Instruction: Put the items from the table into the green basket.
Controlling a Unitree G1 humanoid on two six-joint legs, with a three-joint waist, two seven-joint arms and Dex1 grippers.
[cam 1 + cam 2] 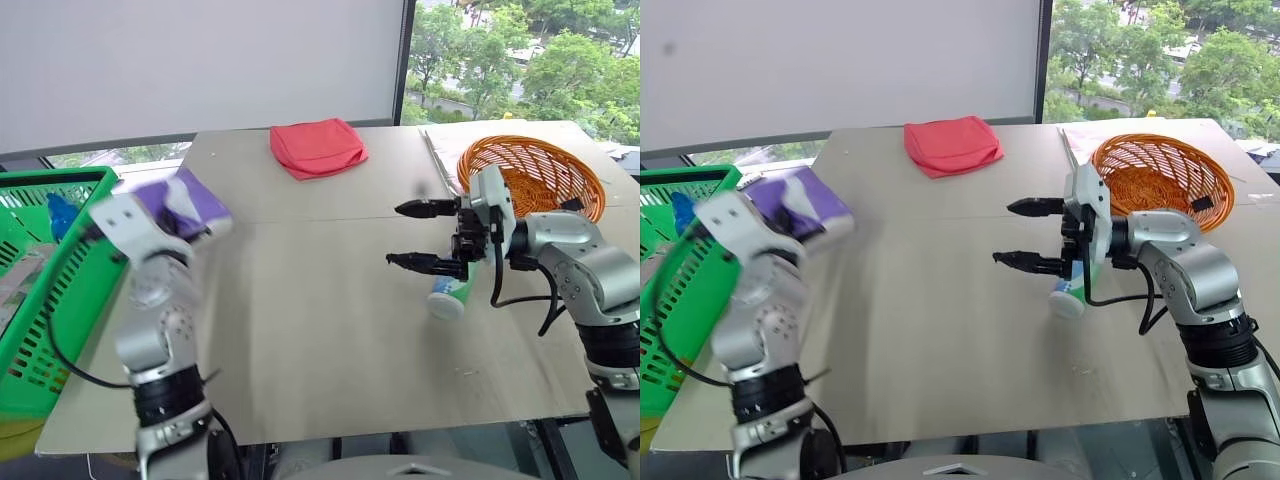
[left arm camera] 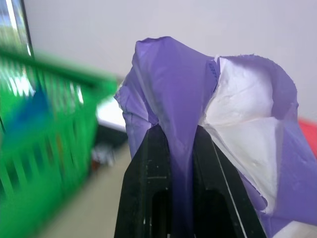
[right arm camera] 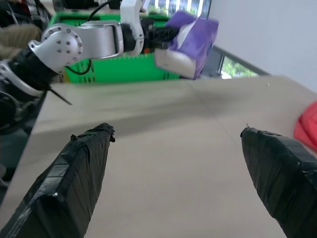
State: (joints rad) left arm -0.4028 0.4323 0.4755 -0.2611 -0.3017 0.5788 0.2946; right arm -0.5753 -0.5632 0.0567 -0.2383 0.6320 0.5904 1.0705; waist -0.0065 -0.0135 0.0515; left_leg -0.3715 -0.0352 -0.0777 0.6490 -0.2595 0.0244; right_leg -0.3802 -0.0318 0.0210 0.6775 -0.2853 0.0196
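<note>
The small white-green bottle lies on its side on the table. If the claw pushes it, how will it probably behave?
The bottle is round and lies on its side on the flat table, so it would probably roll away. It looks like smooth plastic, perhaps slippery. The open right claw hangs beside it; pinching across the body seems safer than pushing.

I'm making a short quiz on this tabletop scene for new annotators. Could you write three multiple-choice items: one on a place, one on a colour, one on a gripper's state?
1. Where does the white-green bottle lie?
A. on the table under the right gripper
B. inside the orange wicker basket
C. on the red cloth

2. What colour is the pack in the left gripper?
A. yellow
B. purple
C. black

3. How does the right gripper stand?
A. shut on the bottle
B. shut on nothing
C. open, holding nothing

Answers: 1 A, the bottle lies on its side on the tabletop. 2 B, the tissue pack is purple with white showing. 3 C, its fingers stand wide apart with nothing between them.
</note>
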